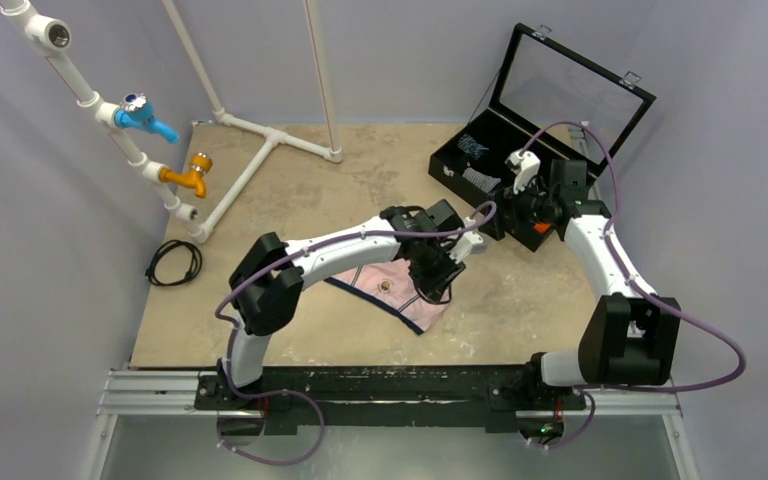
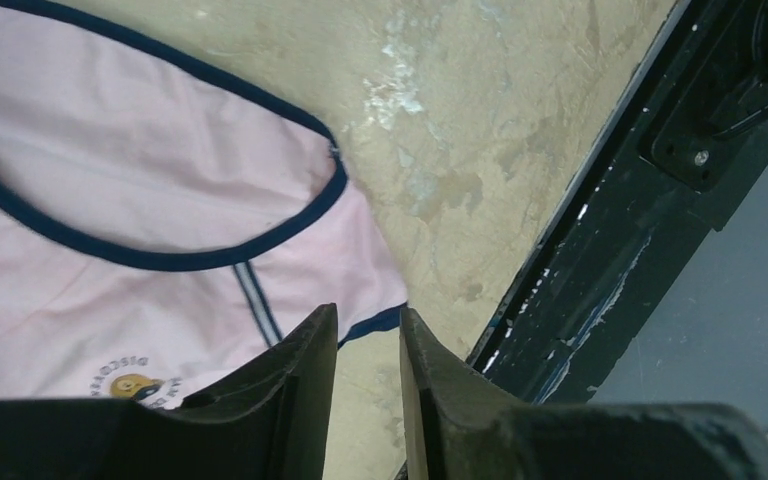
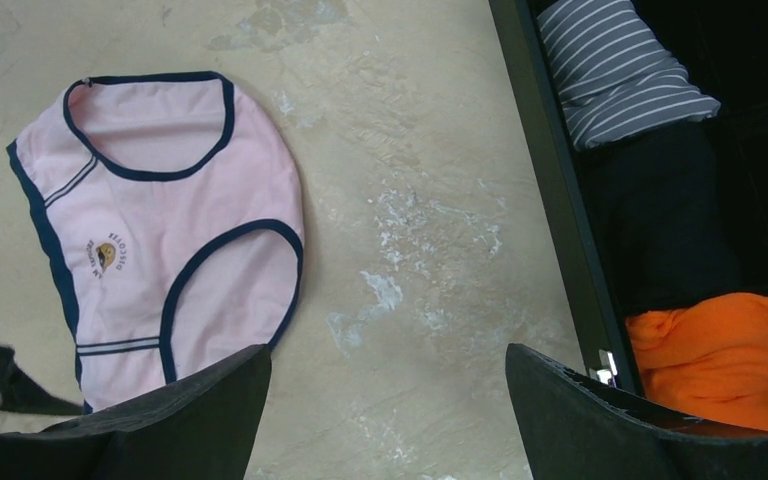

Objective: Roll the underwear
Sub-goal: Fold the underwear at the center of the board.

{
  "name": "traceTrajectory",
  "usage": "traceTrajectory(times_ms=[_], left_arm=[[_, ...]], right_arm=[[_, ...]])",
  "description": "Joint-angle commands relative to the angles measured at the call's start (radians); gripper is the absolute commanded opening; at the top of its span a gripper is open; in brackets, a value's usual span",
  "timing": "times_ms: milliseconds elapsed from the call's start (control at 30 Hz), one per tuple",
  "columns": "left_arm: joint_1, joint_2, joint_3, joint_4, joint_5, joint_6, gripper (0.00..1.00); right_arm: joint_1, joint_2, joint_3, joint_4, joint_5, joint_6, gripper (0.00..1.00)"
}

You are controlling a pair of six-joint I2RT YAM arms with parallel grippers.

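At mid-table the underwear [image 1: 382, 293] lies flat and spread out. The left gripper [image 2: 368, 318] hangs over its right corner, jaws a narrow slit apart with nothing between them. The right gripper [image 3: 388, 355] hovers wide apart and empty beside the case [image 3: 550, 200] wall. Bare table [image 3: 410, 150] separates underwear and case. Inside the case lie a striped roll [image 3: 620, 70] and an orange roll [image 3: 715, 350].

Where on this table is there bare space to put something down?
Bare tabletop lies between the white pipe stand and the black case, and between the underwear and the right arm. Crowded: mid-table, where the left gripper hangs by the underwear, and the case, holding rolled cloths.
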Motion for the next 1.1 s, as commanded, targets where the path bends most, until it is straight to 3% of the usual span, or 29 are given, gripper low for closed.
traceTrajectory(times_ms=[0, 167, 367, 1067], left_arm=[[-0.074, 0.047, 0.022, 0.003, -0.031, -0.032, 0.30], [-0.120, 0.100, 0.042, -0.010, -0.097, -0.039, 0.42], [-0.135, 0.149, 0.094, -0.033, -0.177, -0.031, 0.47], [-0.147, 0.208, 0.136, -0.042, -0.226, 0.004, 0.45]], right_arm=[[-0.004, -0.001, 0.008, 0.009, 0.044, -0.004, 0.88], [-0.009, 0.018, 0.018, 0.008, 0.097, 0.010, 0.87], [-0.015, 0.027, 0.022, 0.001, 0.093, 0.012, 0.87], [-0.018, 0.035, 0.027, -0.018, 0.060, 0.002, 0.88]])
